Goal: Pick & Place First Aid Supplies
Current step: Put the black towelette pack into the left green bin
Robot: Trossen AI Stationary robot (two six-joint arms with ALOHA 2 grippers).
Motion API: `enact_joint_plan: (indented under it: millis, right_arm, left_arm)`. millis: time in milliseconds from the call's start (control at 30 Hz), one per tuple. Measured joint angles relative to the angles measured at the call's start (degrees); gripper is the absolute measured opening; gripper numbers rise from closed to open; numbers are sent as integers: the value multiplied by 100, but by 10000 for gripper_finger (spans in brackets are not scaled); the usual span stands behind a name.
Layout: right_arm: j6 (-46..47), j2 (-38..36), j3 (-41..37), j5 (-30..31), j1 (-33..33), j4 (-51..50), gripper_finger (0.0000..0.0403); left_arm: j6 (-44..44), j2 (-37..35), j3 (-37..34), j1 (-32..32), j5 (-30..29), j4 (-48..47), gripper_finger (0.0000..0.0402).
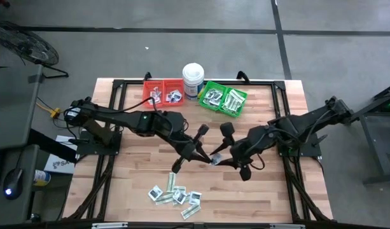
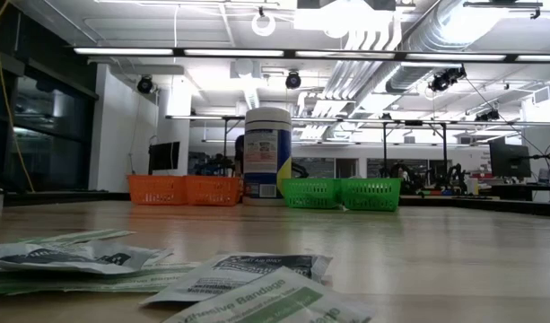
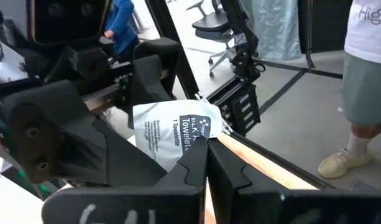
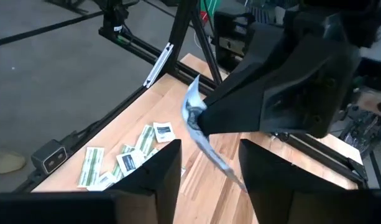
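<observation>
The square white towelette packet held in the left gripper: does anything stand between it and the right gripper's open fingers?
Nothing visible does. The left gripper holds the white towelette packet in open air before the right gripper.

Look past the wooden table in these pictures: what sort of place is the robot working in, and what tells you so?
Probably an open-plan robotics lab or workshop. The low view shows exposed ceiling ducts and strip lights, with more metal rigs and a monitor behind; the high view shows a bare concrete floor around the table.

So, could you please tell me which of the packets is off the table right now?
The white towelette packet, pinched in the left gripper's shut fingers mid-table beside the right gripper; the other packets lie in a loose pile near the front edge or in the red and green bins at the back.
</observation>
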Motion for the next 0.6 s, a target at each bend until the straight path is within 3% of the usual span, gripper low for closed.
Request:
enact_joint_plan:
  millis: [333,600]
  right_arm:
    - [27,-26,0,-122,0,-43,14]
    - [496,-35,0,-266,-52,-198,4]
  left_arm:
    - [-11,-1,0,0,-49,-18,0]
    - [241,-1,0,-17,-439,-80,7]
